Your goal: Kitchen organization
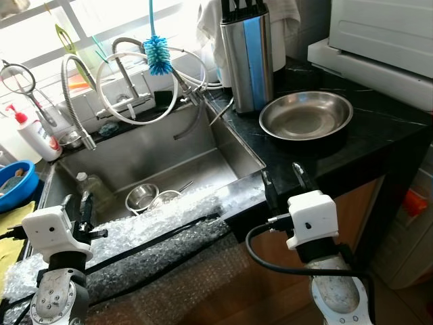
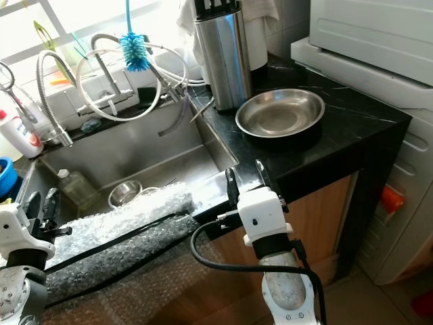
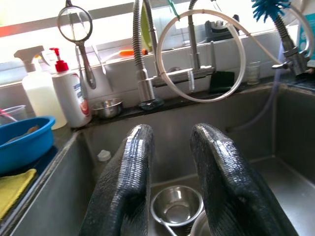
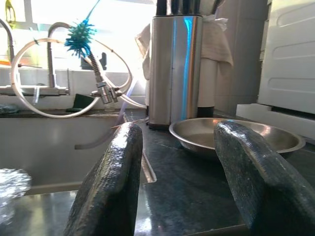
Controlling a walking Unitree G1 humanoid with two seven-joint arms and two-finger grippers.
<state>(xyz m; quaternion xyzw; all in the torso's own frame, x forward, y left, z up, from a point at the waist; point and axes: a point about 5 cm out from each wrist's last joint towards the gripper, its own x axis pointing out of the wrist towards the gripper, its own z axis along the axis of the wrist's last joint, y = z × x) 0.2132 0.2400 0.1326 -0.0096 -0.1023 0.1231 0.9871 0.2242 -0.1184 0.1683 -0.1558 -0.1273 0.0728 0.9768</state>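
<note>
Small steel bowl point(image 1: 141, 197) in sink point(image 1: 155, 152); empty steel dish point(image 1: 306, 115) on counter point(image 1: 379, 128).

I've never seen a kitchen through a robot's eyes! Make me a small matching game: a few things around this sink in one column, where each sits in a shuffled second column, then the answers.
Things
1. wide steel bowl
2. small steel bowl
3. blue brush
4. blue basin

Places
A. down inside the sink
B. hanging above the taps
C. on the black counter beside the knife block
D. on the ledge left of the sink

Pairs: 1-C, 2-A, 3-B, 4-D
</note>
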